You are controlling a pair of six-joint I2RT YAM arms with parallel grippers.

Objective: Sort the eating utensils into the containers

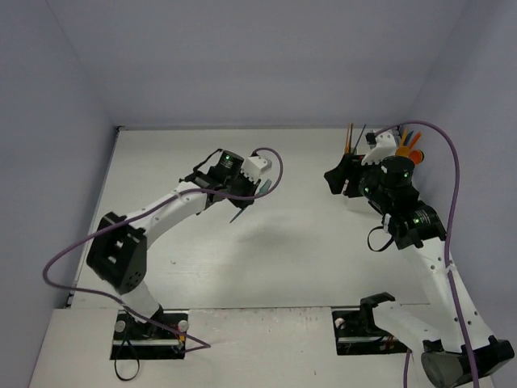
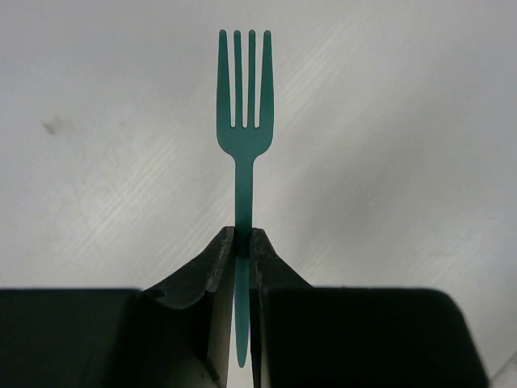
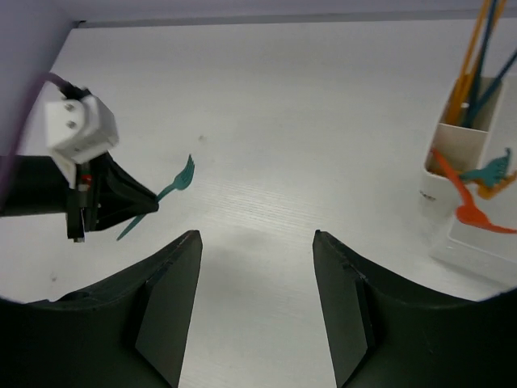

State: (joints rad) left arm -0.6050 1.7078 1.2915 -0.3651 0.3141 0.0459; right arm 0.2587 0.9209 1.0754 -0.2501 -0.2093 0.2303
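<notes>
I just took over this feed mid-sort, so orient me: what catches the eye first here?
A teal fork is pinched by its handle in the left gripper, tines pointing away, over the left half of the table. At the far right corner stands the white holder, orange and teal utensils already sticking up from it, with the right gripper half open and empty nearby.

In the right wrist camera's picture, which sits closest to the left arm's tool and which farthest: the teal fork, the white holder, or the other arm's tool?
1. the teal fork: clamped in the left tool, on the left side.
2. the right tool: open, in the bottom foreground.
3. the white holder: far right, with utensils standing in it.
</notes>
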